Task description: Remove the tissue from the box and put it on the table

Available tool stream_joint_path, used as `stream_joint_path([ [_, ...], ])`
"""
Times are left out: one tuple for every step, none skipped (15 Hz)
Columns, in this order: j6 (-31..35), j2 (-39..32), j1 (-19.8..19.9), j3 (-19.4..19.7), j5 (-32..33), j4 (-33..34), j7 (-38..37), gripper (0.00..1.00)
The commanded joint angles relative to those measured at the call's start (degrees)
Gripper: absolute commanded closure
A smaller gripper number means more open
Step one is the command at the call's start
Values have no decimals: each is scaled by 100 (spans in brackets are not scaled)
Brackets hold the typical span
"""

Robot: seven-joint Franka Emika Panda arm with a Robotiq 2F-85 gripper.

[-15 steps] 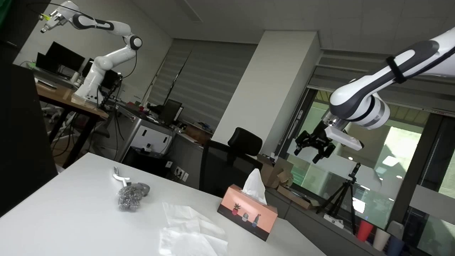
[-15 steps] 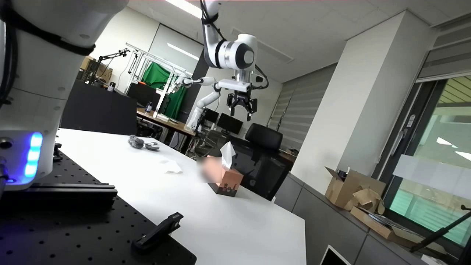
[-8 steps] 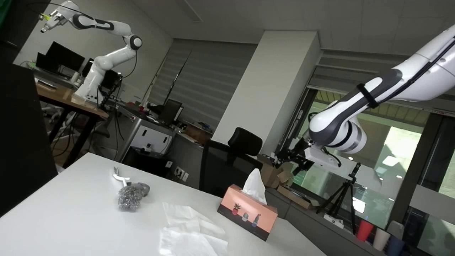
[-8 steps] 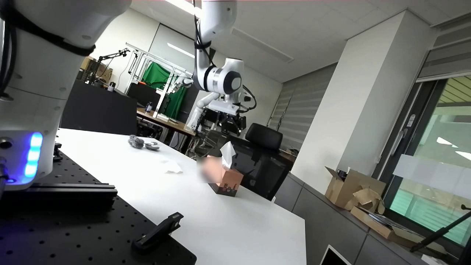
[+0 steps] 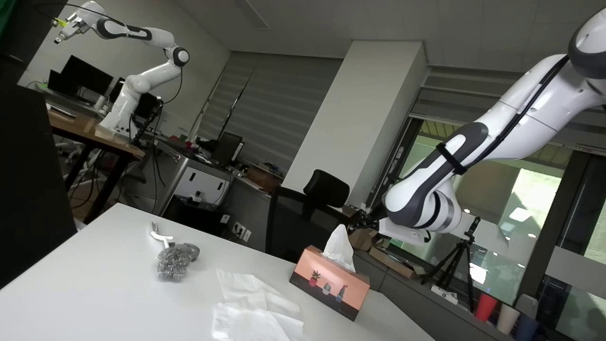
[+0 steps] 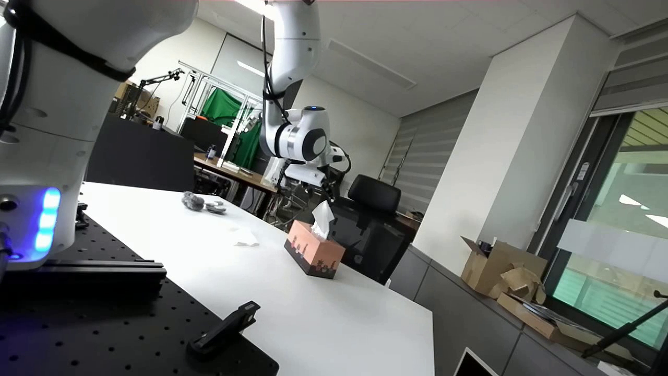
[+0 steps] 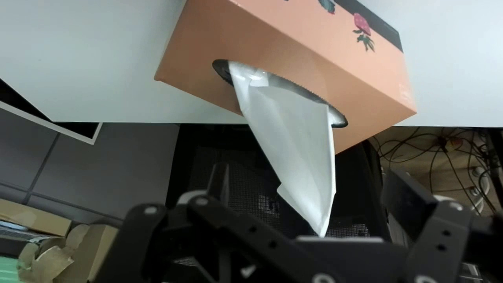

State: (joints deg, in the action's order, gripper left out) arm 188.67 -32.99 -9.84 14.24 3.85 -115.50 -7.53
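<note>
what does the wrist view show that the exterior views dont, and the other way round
Only the wrist view: the dark slot in the box, and clearly that the end effector is open.
Only the exterior views: the loose paper, the grey tuft and the robot's arm.
Shared: the box, the tissue sticking out of it, the table and the end effector.

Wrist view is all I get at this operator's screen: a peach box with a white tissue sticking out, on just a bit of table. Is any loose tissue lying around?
Observer: Yes, loose white tissue lies on the table, apart from the box.
Visitor: Anything else out there?
Observer: A shaggy grey thing, visible in both exterior views.
Visitor: And is this the only robot arm?
Observer: No, a second white arm stands on a wooden desk in the background.
</note>
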Motion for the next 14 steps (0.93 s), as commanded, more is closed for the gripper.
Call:
stream_joint_path([
  [195, -581, -596, 527, -377, 457, -228, 0],
  [219, -706, -719, 612, -497, 529, -214, 0],
  [273, -832, -836, 694, -614, 599, -196, 0],
  [313, -949, -937, 763, -706, 665, -166, 0],
  [372, -1066, -1025, 826, -776, 737, -139, 25],
  [501, -1183, -1126, 907, -850, 788, -128, 26],
  [592, -1278, -1204, 970, -919, 835, -107, 33],
  [707, -1368, -1277, 1031, -971, 868, -86, 40],
  [818, -1456, -1344, 1090, -1034, 903, -69, 49],
  [880, -1528, -1402, 1142, -1087, 937, -59, 55],
  [927, -1586, -1461, 1199, -1144, 962, -45, 62],
  [961, -1642, -1508, 1247, -1184, 988, -38, 69],
  [969, -1692, -1571, 1315, -1243, 1014, -23, 75],
  [915, -1741, -1636, 1391, -1277, 1085, -19, 81],
])
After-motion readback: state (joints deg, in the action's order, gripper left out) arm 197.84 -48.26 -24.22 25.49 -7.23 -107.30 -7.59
